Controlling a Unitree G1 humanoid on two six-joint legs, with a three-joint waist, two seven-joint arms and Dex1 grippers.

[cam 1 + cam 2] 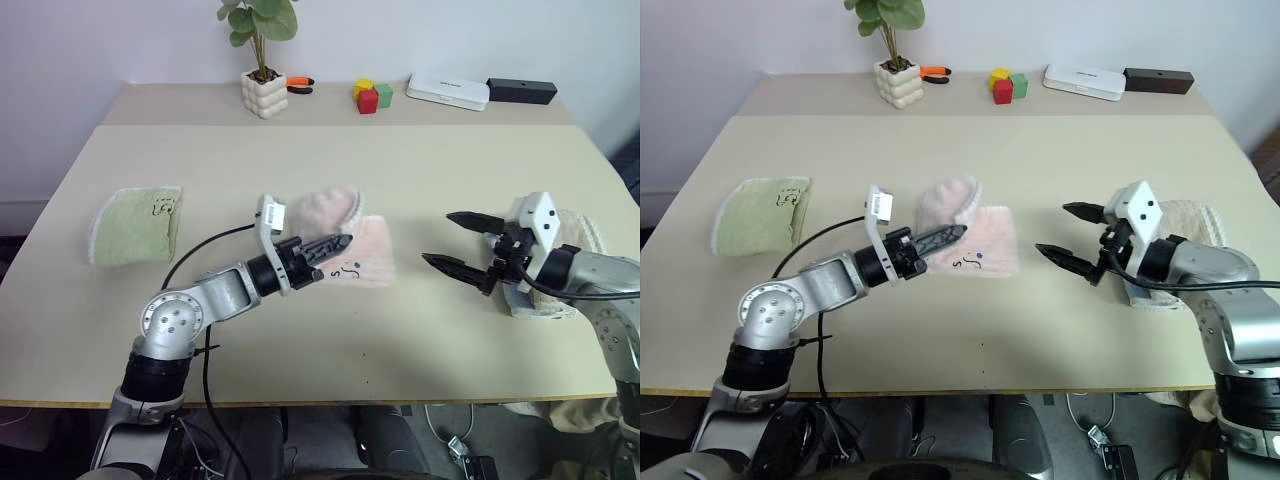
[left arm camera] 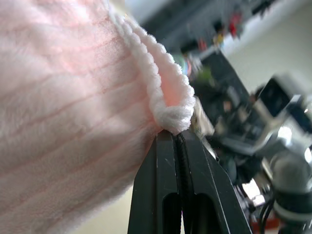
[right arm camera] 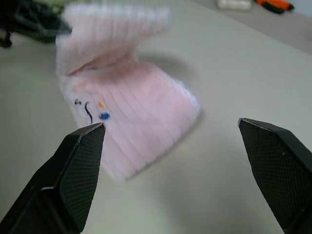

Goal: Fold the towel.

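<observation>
Our left tool (image 1: pixel 338 243) is pinching a corner hem of the towel (image 1: pixel 368 250), which lies mid-bench (image 1: pixel 420 330) with one flap lifted. Our right tool (image 1: pixel 462 243) hangs spread, apart from it. The thin pinch could slip, dropping the flap crooked.

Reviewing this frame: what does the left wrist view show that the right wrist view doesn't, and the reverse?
Left wrist view: the left end effector shut on the pink towel's looped edge, pinching a corner between its fingertips, with the other arm blurred behind.

Right wrist view: the right end effector open, fingers wide apart and holding nothing, the towel's small dark embroidered mark, and the tabletop around it.

Both: the same pink towel, partly folded, one part lifted.
</observation>
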